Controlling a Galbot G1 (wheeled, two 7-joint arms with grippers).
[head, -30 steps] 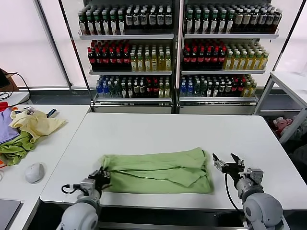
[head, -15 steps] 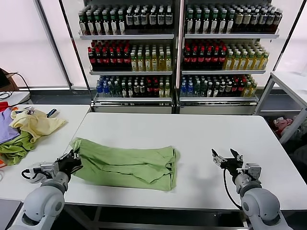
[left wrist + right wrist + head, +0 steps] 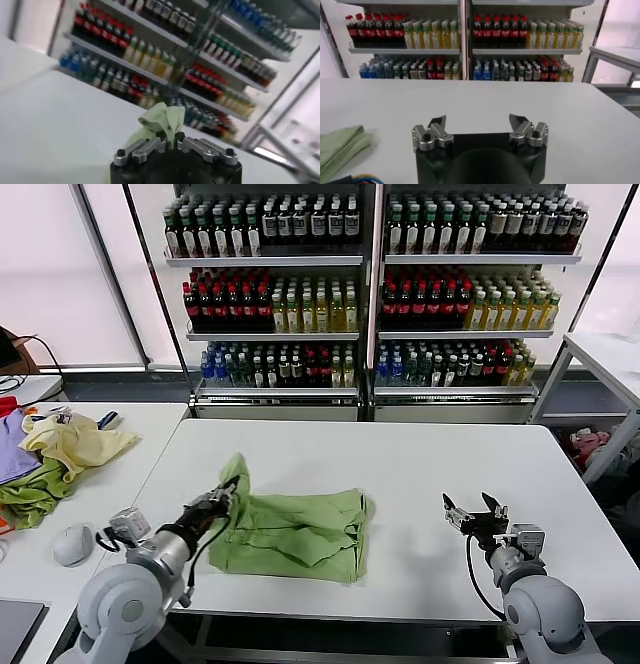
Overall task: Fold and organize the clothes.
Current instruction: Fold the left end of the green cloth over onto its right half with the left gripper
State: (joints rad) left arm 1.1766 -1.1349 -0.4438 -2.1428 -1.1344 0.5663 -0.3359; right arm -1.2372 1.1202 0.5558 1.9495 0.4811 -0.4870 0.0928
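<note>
Left tool (image 3: pixel 228 494) pinches soft, creased polo shirt (image 3: pixel 300 529) into a peak; right tool (image 3: pixel 476 515) gapes

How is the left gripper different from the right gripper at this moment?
The left gripper is shut on a raised corner of the green polo shirt; the right gripper is open and holds nothing. The left one is at the shirt's edge; the right one is apart from it. The left one is higher over the white table.

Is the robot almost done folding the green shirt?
Partly. The green shirt already lies folded into a smaller bundle on the white table. The left gripper is shut on its left edge, lifting it. The right gripper waits open, apart from it. Folding its left part over to the right is left.
</note>
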